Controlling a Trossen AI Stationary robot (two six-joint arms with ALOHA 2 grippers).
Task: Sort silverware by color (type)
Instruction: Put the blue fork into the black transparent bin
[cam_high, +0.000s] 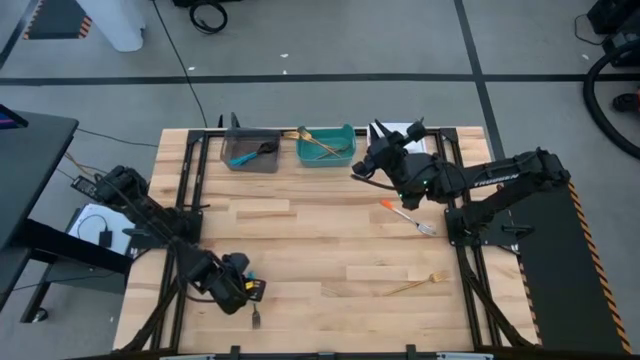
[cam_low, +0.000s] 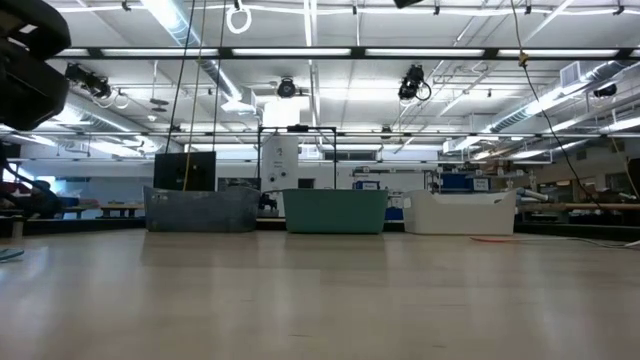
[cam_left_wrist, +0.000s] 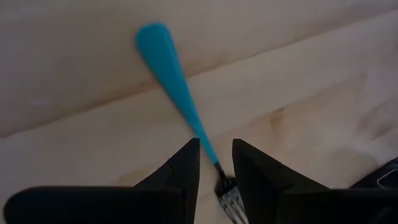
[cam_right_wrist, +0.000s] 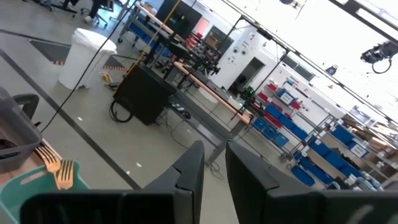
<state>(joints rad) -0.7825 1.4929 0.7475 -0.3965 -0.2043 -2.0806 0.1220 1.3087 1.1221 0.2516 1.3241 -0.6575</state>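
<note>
A blue-handled fork lies flat on the wood table near its near-left corner; its silver head shows just past my left gripper. That gripper points down, open, one finger on each side of the fork's thin neck, and no touch shows. My right gripper hangs level and high by the far bins, open, with nothing between its fingers. An orange-handled fork and a gold fork lie on the table's right half.
Three bins stand along the far edge. The grey bin holds a blue utensil and the teal bin holds gold forks. The white bin is partly hidden under my right arm in the high view. Bare wood lies mid-table.
</note>
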